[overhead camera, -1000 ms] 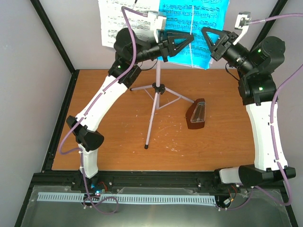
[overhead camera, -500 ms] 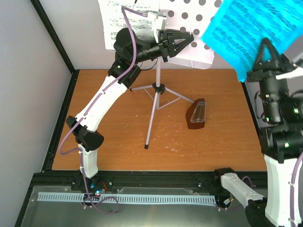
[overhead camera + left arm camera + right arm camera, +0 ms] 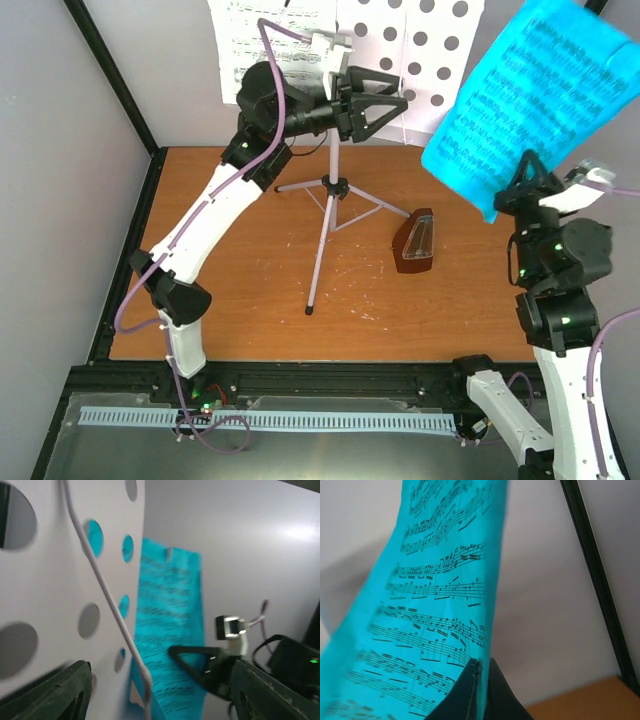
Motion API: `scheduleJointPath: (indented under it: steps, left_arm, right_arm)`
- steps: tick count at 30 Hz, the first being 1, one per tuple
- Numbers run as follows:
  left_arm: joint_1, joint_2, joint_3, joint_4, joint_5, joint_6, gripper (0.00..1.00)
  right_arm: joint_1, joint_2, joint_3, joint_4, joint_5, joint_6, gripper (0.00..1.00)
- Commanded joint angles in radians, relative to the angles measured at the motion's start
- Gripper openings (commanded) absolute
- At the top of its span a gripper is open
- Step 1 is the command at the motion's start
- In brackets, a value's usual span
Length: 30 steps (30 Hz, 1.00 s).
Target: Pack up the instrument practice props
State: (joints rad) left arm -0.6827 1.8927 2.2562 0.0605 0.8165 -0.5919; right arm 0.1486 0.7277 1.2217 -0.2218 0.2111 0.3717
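One tripod music stand (image 3: 322, 240) stands on the table (image 3: 250, 300) with white sheet music (image 3: 265, 40) on its perforated desk (image 3: 420, 60), one brown metronome (image 3: 413, 243) near its legs. One teal booklet (image 3: 535, 95) hangs high at the right, its lower edge pinched in the closed right gripper (image 3: 515, 190); the left gripper (image 3: 392, 100) has its jaws apart at the desk's lower edge.

The right gripper (image 3: 479, 667) has its jaws pinched on the lower edge of the teal booklet (image 3: 437, 605), whose printed music rises above them. Orange-brown tabletop (image 3: 580, 700) shows lower right of them.
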Motion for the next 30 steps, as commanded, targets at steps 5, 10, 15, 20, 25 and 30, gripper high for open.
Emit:
scheduleJointPath:
  steps: [5,10,15,20,25,30]
  left_arm:
    - [-0.006,-0.219,-0.263,-0.013,0.143,0.106,0.83]
    - [-0.006,-0.330,-0.465,0.027,0.147,0.131,0.85]
    - [-0.006,-0.448,-0.637,-0.003,0.066,0.212,0.88]
    - [-0.005,-0.536,-0.775,-0.004,-0.010,0.243,0.89]
    - [0.010,-0.591,-0.874,-0.029,-0.099,0.235,0.90]
    - [0.094,-0.654,-0.984,0.002,-0.117,0.157,0.90]
  right_arm:
    - [0.005,-0.137,-0.333,-0.171,-0.001,0.309,0.03]
    - [0.005,-0.192,-0.570,-0.244,-0.043,0.500,0.03]
    - [0.005,-0.220,-0.696,-0.375,-0.058,0.639,0.03]
    - [0.005,-0.230,-0.698,-0.514,0.006,0.743,0.03]
    - [0.005,-0.183,-0.673,-0.636,0.021,0.768,0.03]
    - [0.005,-0.127,-0.669,-0.670,-0.007,0.757,0.03]
